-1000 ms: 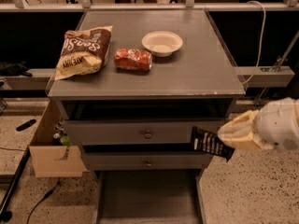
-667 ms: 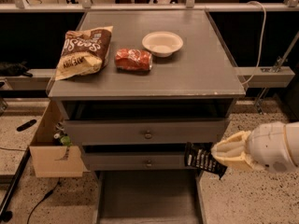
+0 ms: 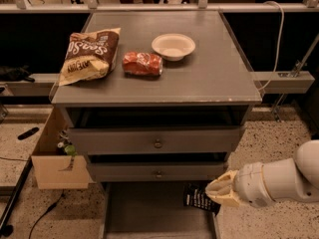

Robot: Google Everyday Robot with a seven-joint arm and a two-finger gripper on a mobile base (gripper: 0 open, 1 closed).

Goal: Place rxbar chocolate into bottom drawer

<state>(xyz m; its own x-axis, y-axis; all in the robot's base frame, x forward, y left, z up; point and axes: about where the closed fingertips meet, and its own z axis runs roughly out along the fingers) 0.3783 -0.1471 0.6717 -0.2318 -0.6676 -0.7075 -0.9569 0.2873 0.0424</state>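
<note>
My gripper comes in from the lower right on a white arm and is shut on the rxbar chocolate, a flat black bar with white lettering. The bar hangs at the right side of the bottom drawer, just above its open grey tray and below the middle drawer's front. The bottom drawer is pulled out toward the camera, and its front end runs out of view.
On the cabinet top lie a brown-and-cream chip bag, a red can on its side and a white bowl. The two upper drawers have small knobs. A cardboard box stands left of the cabinet.
My gripper has moved down and a little left with the bar, from beside the middle drawer to the right side of the open bottom drawer.
</note>
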